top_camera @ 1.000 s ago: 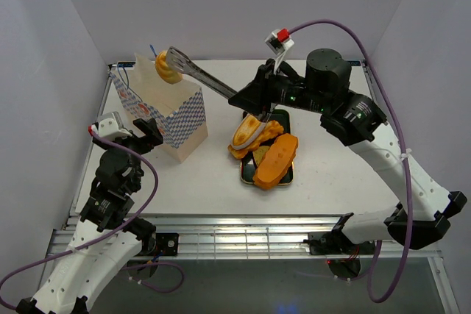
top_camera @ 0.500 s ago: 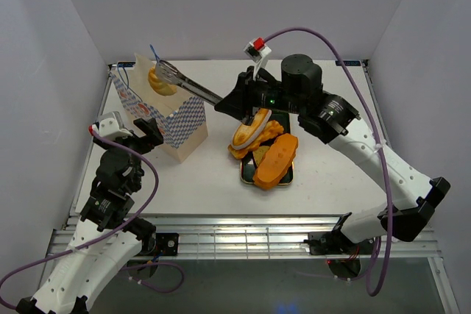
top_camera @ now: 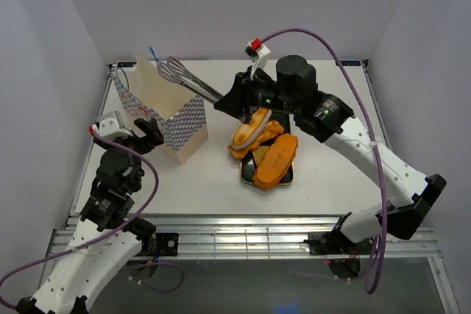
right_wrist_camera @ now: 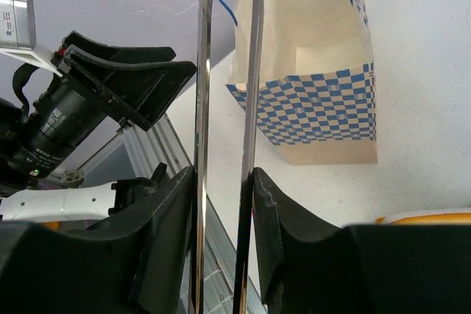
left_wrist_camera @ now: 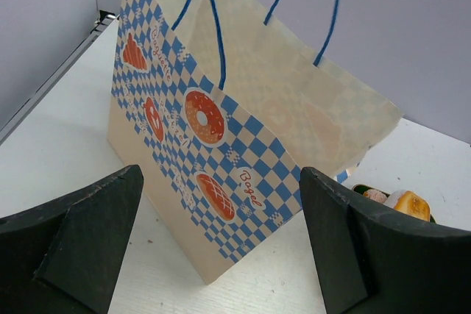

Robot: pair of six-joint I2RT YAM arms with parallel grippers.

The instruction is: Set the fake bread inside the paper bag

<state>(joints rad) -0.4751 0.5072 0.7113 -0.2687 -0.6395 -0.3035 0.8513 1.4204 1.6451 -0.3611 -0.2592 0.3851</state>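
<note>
We see the left arm [top_camera: 110, 204] and right arm [top_camera: 375, 156] built of white shells with black joints, a thin purple cable [top_camera: 297, 30] looping along each. The right arm carries a white block with a red cap [top_camera: 255, 47] and a green light [top_camera: 270, 101]. The left gripper [left_wrist_camera: 221, 218] has matte black, wedge-shaped fingers [left_wrist_camera: 81, 244].

In the left wrist view the paper bag's [left_wrist_camera: 243, 130] blue string handles [left_wrist_camera: 213, 27] run off the top edge. At lower right of that view the fake bread [left_wrist_camera: 401, 204] is mostly hidden behind a dark finger [left_wrist_camera: 368, 248]. In the right wrist view the top edge cuts off the tips of the tongs [right_wrist_camera: 204, 71]. From above, the bag's walls hide its bottom, and the black tray [top_camera: 246, 176] lies mostly under bread.
</note>
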